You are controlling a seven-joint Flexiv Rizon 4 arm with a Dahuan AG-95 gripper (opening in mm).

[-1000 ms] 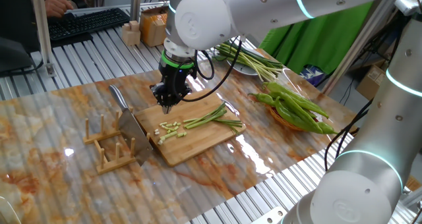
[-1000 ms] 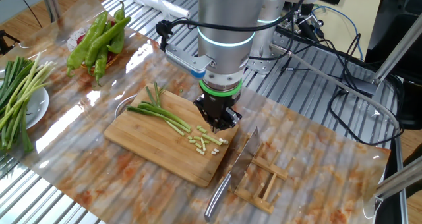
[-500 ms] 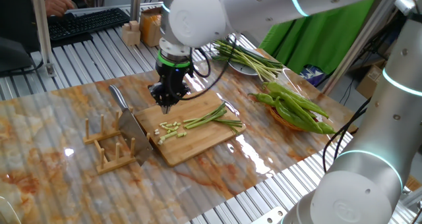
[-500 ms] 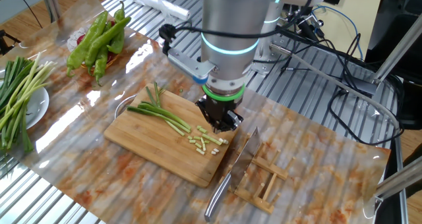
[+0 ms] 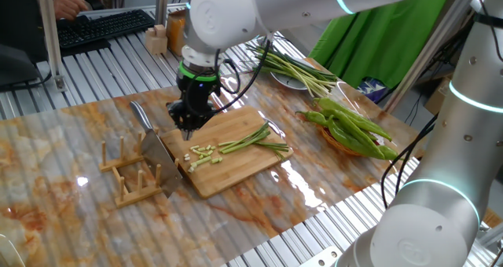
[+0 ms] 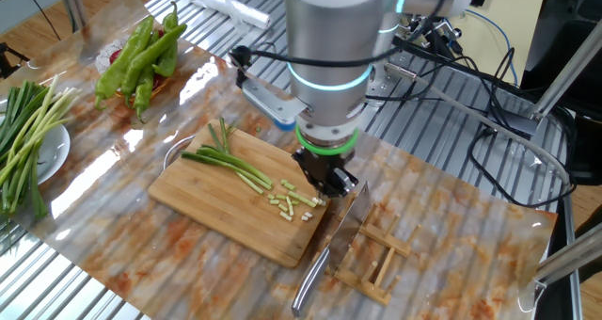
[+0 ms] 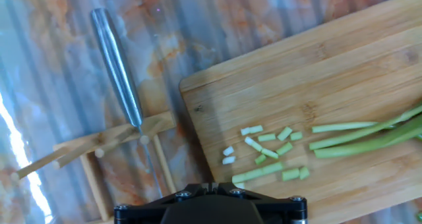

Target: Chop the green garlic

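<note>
The green garlic [image 5: 253, 139] lies on the wooden cutting board [image 5: 236, 173] as a few thin stalks, with short cut bits [image 5: 201, 154] at their left end. In the other fixed view the stalks [image 6: 230, 165] and bits [image 6: 295, 204] lie on the board [image 6: 216, 216] too. My gripper [image 5: 187, 126] is shut and empty, hovering over the board's corner beside the knife [image 5: 154, 140]. The knife [image 6: 340, 231] rests on a wooden rack [image 6: 374, 252]. In the hand view the shut gripper [image 7: 211, 184] looks down on the knife handle [image 7: 117, 72], the rack [image 7: 99, 151] and the bits [image 7: 264, 145].
Glossy green peppers [image 5: 354, 129] lie in a basket at the right, and a plate of long uncut stalks [image 5: 299, 71] stands behind the board. A keyboard [image 5: 102, 27] and a small wooden box [image 5: 182, 31] are at the back. Cables [image 6: 489, 122] run behind the arm.
The shut gripper has moved from over the board toward the corner by the knife and rack. The garlic, knife and board have not moved.
</note>
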